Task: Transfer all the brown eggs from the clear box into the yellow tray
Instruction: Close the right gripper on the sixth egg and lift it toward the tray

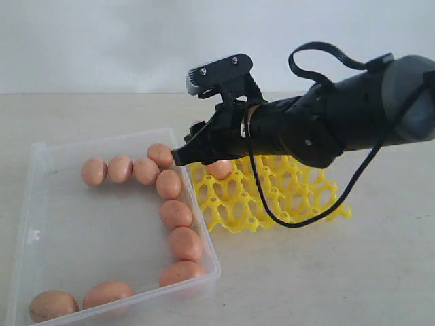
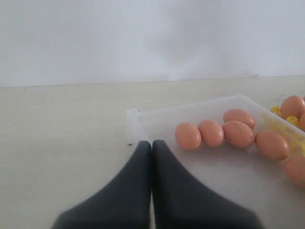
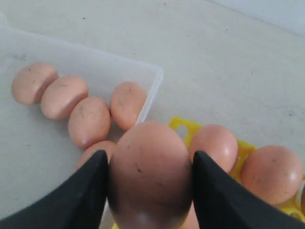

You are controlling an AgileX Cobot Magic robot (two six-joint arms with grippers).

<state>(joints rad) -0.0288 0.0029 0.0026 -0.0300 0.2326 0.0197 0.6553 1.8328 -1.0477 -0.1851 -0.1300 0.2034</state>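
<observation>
My right fingers (image 3: 93, 183) pinch a smooth pinkish-brown egg (image 3: 150, 174) over the yellow lattice tray (image 1: 224, 207), few placed. Roughly ten remain in the clear plastic box (image 1: 81, 231). Left fingers (image 2: 143, 164) pressed together.

1. A pale beige table (image 1: 326, 272) filled the lower part of the exterior view, matte and plain.
2. A white wall (image 1: 95, 41) rose behind it, meeting its far edge in a straight line.
3. 1 tiny dark speck (image 2: 129, 143) lay on the table in the left wrist view.
</observation>
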